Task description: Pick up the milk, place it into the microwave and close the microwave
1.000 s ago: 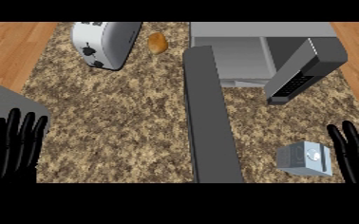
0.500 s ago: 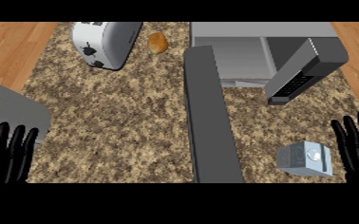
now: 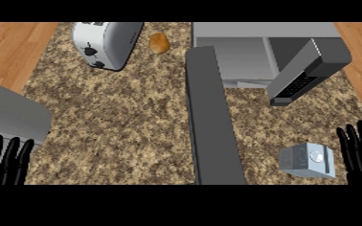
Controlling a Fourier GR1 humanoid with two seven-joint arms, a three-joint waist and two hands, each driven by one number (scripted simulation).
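1 milk carton (image 3: 308, 160) sits on the speckled counter (image 3: 120, 119) at lower right, lying just right of the long grey bar (image 3: 212, 124) that runs down the middle of the view, apart from it. The carton is grey-white with a round cap on its upper face. Nothing holds it.

1 microwave (image 3: 240, 52) at upper right, its cavity open to view. 1 door (image 3: 305, 72) swung out, the long grey bar left of the milk.

1 toaster (image 3: 106, 42) at upper left, tilted in the view. 1 small brown bread-like item (image 3: 160, 42) just right of the toaster, not touching it.

2 hands. Right hand (image 3: 351, 146) at the right edge, fingers straight and pointing up, slightly spread, just right of the milk, not touching it. Left hand (image 3: 14, 160) at the lower left corner, fingers straight, up, slightly apart, holding nothing, well apart from the milk. A grey object (image 3: 21, 117) shows above it at the left edge.

Wood floor (image 3: 21, 48) shows at the upper left and upper right corners.
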